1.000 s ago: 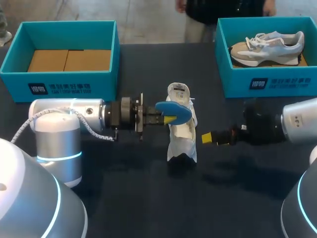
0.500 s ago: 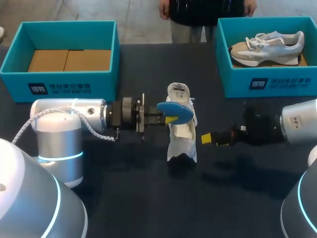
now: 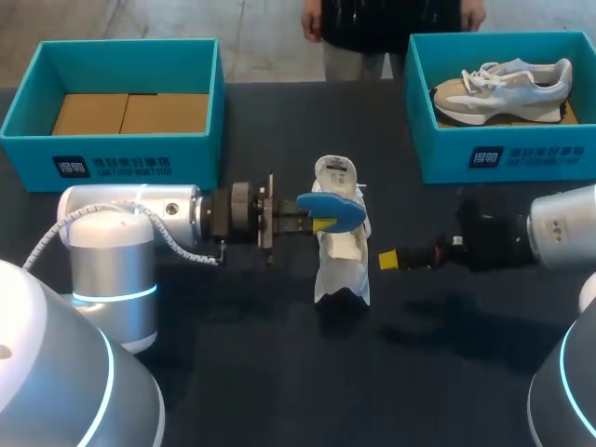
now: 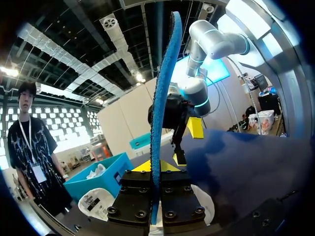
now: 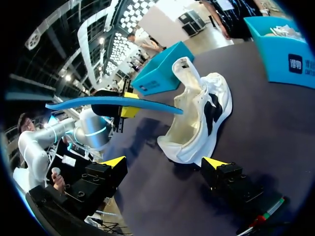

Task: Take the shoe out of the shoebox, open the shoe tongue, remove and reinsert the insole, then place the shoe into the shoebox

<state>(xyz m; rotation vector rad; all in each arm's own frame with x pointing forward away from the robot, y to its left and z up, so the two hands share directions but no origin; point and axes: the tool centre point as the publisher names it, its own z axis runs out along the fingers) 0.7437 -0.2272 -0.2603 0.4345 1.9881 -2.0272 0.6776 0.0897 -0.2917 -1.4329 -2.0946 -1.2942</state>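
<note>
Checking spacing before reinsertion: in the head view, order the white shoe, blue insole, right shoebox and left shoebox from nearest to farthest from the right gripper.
From the right gripper:
1. white shoe, just beside its tips, mid-table.
2. blue insole, held over the shoe by the left gripper.
3. right shoebox, behind it.
4. left shoebox, across the table.

Left arm (image 3: 130,216) shows silver-white cylinders, a cyan light ring glowing at the joint, a pale cable (image 3: 45,240) alongside and a black wrist. Right arm (image 3: 563,228) matches. Left gripper (image 4: 155,167) has black screw-dotted blocks and yellow tips, and the right gripper (image 5: 164,162) looks the same.
</note>
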